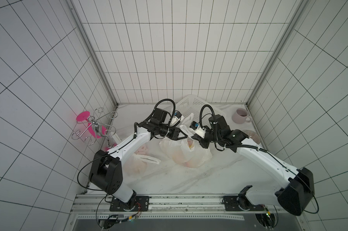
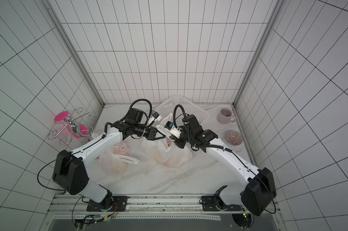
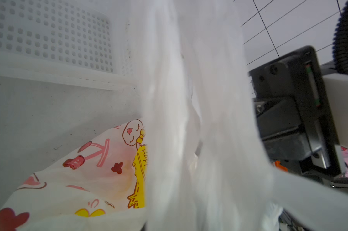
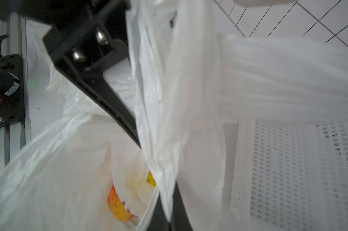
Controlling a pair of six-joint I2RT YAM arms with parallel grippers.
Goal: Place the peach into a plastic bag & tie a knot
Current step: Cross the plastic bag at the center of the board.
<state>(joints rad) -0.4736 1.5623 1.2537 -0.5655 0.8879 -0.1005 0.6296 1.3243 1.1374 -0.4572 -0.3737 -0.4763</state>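
- Pinkish-orange peach (image 1: 189,164) shows dimly through the translucent white plastic bag (image 1: 201,156), mid-table: bagging judged done.
- Right gripper (image 1: 194,136) is clamped on the bag's handle strip (image 1: 186,124).
- Left gripper (image 1: 184,136) is alongside; grip cannot be told.
- No knot is visible; tying is left.

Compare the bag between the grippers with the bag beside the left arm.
The middle bag has its handles raised; the side bag has its handle lying flat. The middle bag sits mostly in the open; the side bag lies partly under the left arm. Both are translucent white.
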